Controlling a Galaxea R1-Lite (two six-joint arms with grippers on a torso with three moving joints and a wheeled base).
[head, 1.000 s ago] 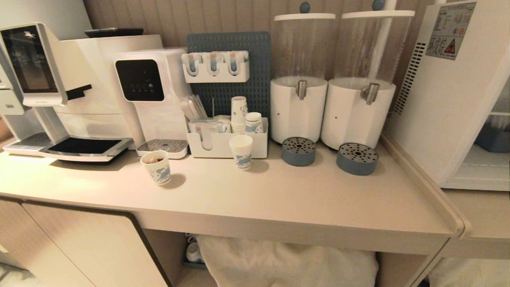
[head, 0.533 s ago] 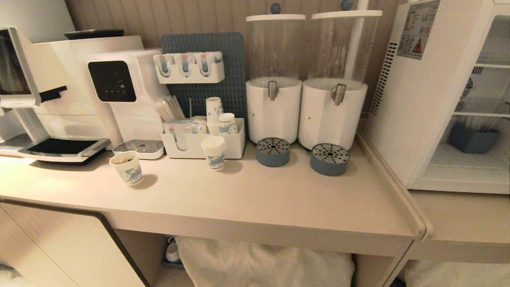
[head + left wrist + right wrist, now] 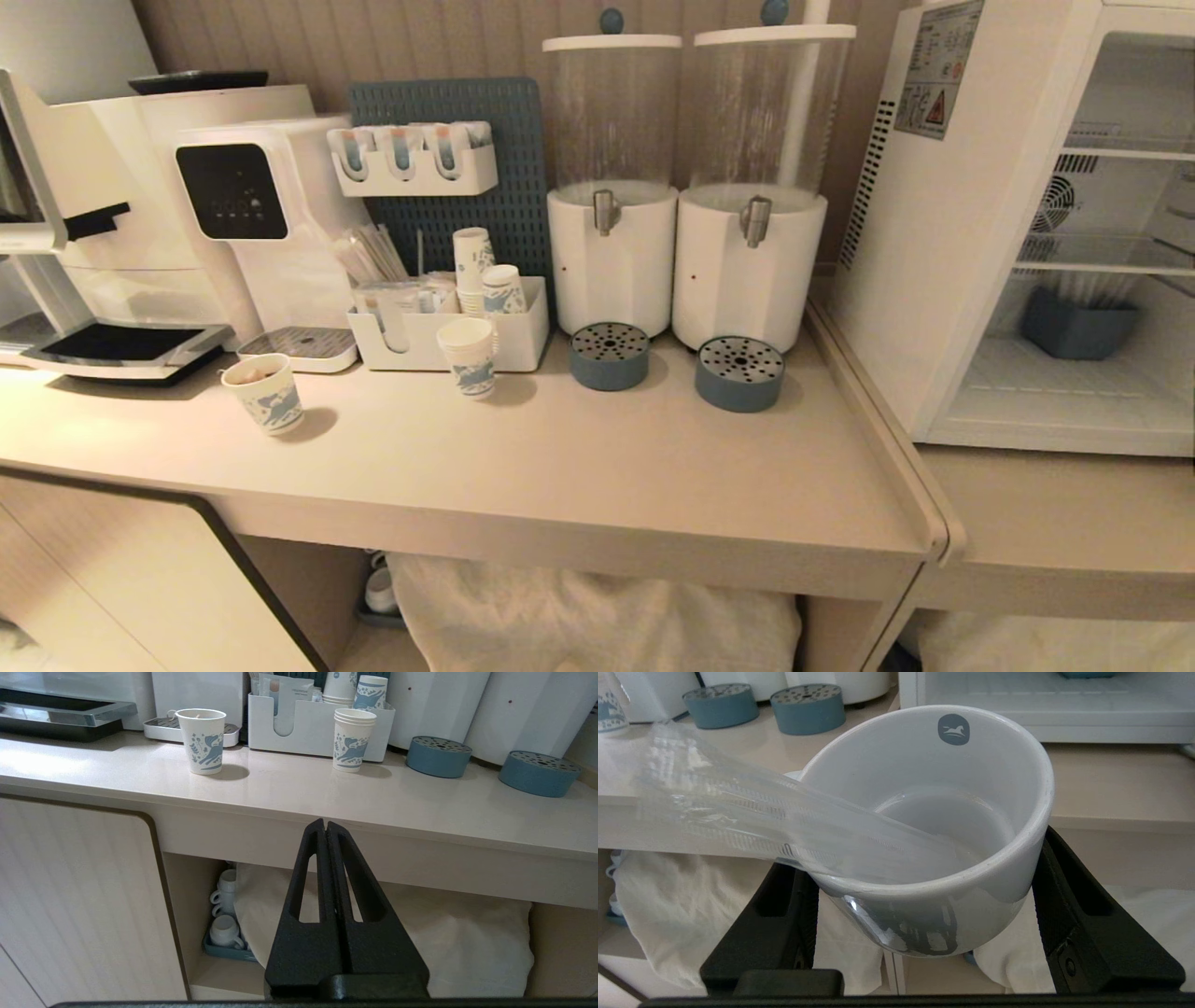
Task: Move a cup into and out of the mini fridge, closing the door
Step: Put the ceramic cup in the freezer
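Observation:
In the right wrist view my right gripper [image 3: 920, 854] holds the cup [image 3: 924, 914], a squat white mug with a blue-grey mark inside its rim, one black finger on each side. A clear plastic piece [image 3: 738, 807] lies in the cup and sticks out over the rim. The mini fridge [image 3: 934, 233] stands at the right of the head view; its wire shelves and white floor show. The door is out of view. My left gripper [image 3: 324, 823] is shut and empty, level with the counter's front edge. Neither gripper shows in the head view.
On the counter [image 3: 607, 467] stand two paper cups [image 3: 264, 394] [image 3: 470, 357], a white organiser box [image 3: 448, 336], two drink dispensers [image 3: 611, 252] with blue drip trays [image 3: 738, 373] and coffee machines [image 3: 233, 215]. A blue bin [image 3: 1074, 322] sits inside the fridge. White mugs [image 3: 224, 928] and white cloth [image 3: 444, 938] lie under the counter.
The whole head view has slid to the left, so the camera has moved right and more of the fridge's inside shows. Nothing on the counter has moved.

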